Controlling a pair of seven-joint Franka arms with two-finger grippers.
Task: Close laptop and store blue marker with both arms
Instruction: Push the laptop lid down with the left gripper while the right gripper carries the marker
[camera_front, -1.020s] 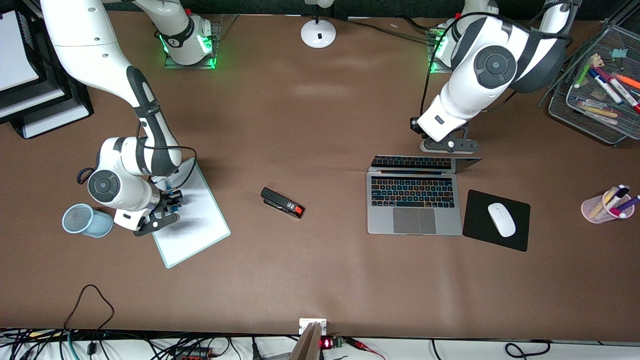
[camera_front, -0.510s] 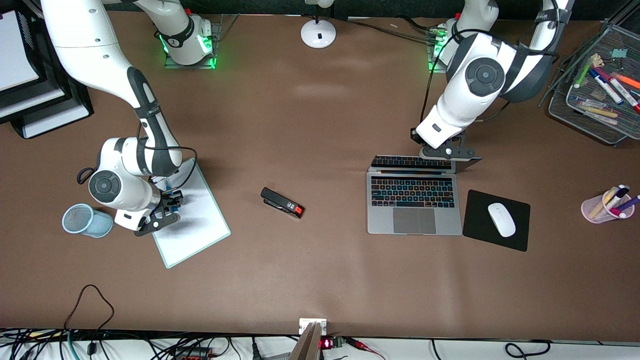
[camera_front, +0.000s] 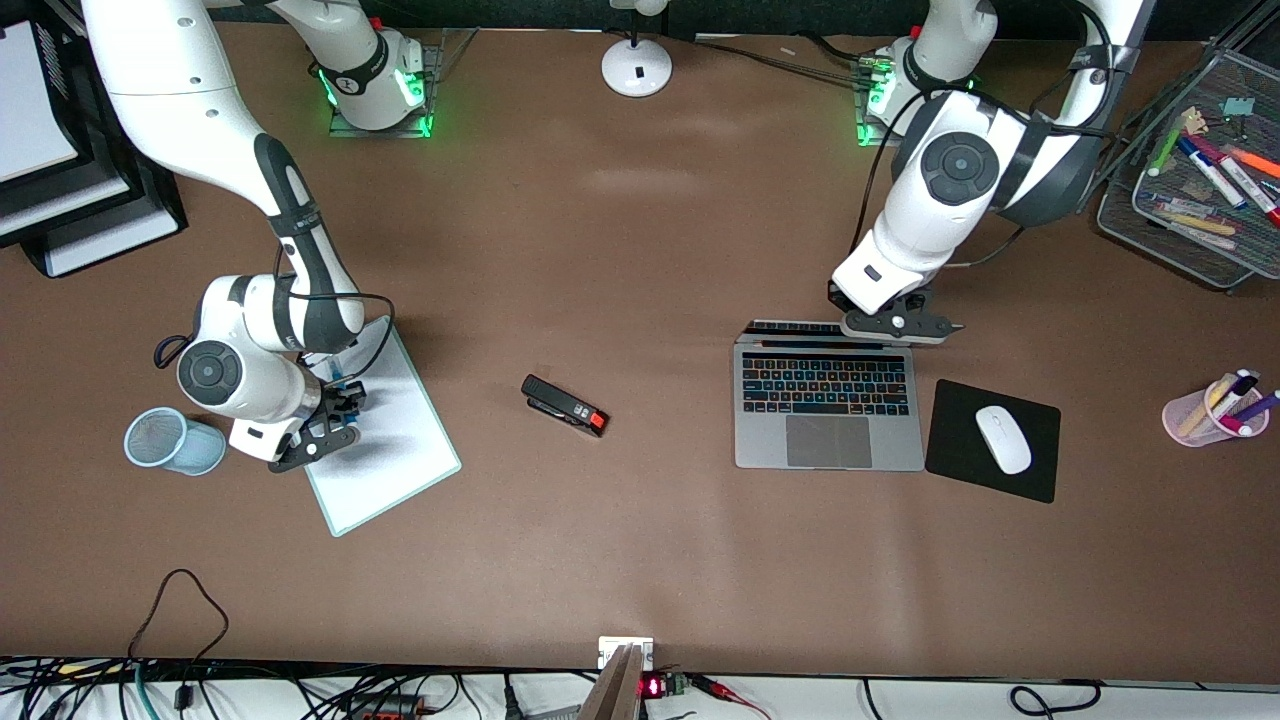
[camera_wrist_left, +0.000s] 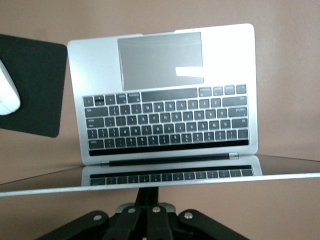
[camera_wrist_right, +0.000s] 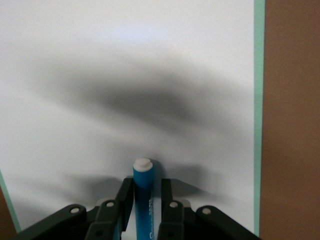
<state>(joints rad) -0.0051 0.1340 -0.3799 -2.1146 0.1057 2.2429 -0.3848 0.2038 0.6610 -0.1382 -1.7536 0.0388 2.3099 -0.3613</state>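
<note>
Pushing the lid down: left gripper (camera_front: 893, 322) sits against the top edge of the laptop (camera_front: 828, 410) screen, fingers pressed together so they act as one blunt pusher with nothing between them. In the left wrist view the lid edge (camera_wrist_left: 160, 181) runs straight across just above the closed fingers, keyboard mirrored in the glass, which fits a lid still standing open. Laptop base lies flat on the desk (camera_front: 640, 250), toward the left arm's end, trackpad toward the front camera. Black mouse pad (camera_front: 992, 440) with white mouse (camera_front: 1003, 439) lies just beside the base at its 3 o'clock, apart from it, so the closing lid should not meet them.

Right gripper (camera_front: 335, 405) is low over the whiteboard (camera_front: 385, 440) at the right arm's end. Right wrist view: fingers (camera_wrist_right: 125, 200) closing on the blue marker (camera_wrist_right: 143, 192), blue barrel between them, white end poking out past the tips. Marker is being taken along its length, likely so it can go in end-first.

Blue mesh cup (camera_front: 172, 441) stands upright at the gripper's 9 o'clock, near the whiteboard; a likely store, though that is a guess. Stapler (camera_front: 565, 405) lies mid-desk, clear of both arms.
</note>
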